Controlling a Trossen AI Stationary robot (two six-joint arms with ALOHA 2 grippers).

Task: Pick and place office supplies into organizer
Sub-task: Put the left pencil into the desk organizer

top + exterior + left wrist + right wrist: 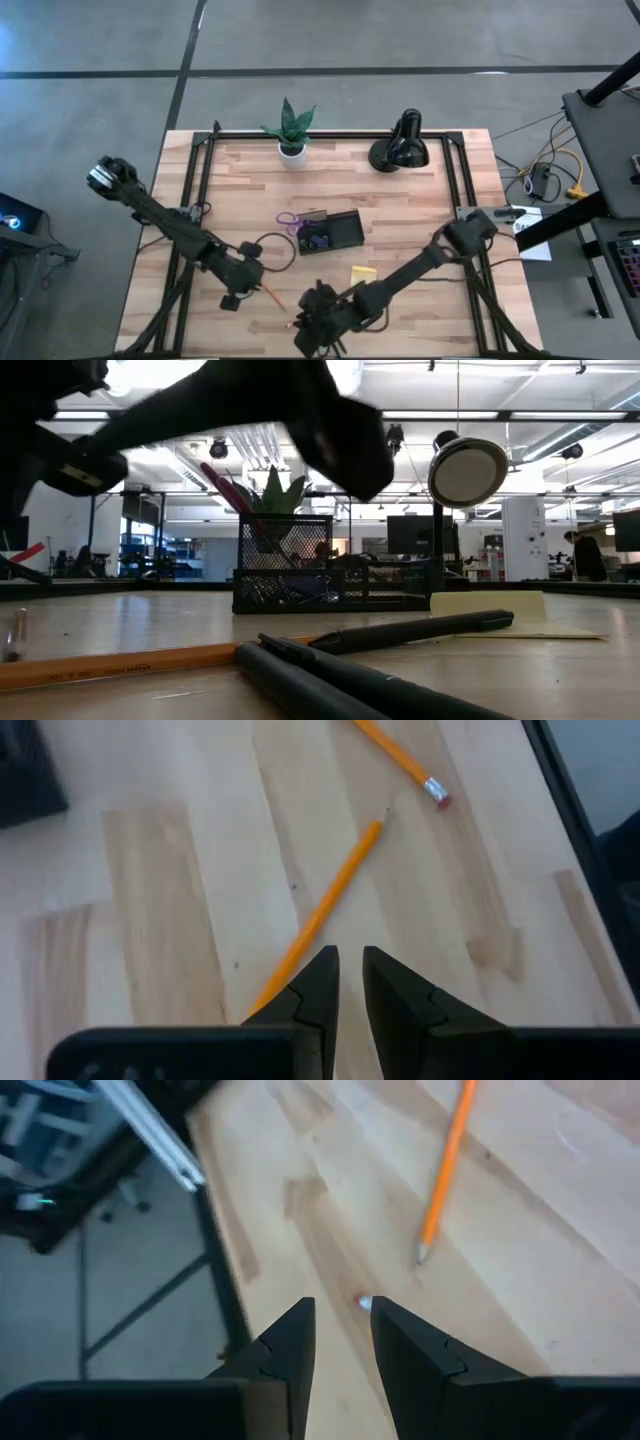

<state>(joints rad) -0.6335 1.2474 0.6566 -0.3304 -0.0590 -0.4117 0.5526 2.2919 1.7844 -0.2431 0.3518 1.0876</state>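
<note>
orange pencil (330,895) beside left gripper (348,965)

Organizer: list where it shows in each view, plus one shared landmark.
High view: organizer mid-table, nearer the arms than the lamp.
Low view: organizer centre-left, lamp above to its right.
Left wrist view: not clearly in it.
Right wrist view: not in it.
Landmark: the lamp, in high and low views.

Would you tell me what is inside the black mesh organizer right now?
The organizer holds purple-handled scissors leaning out and some dark small items; its mesh walls hide what they are.
</note>
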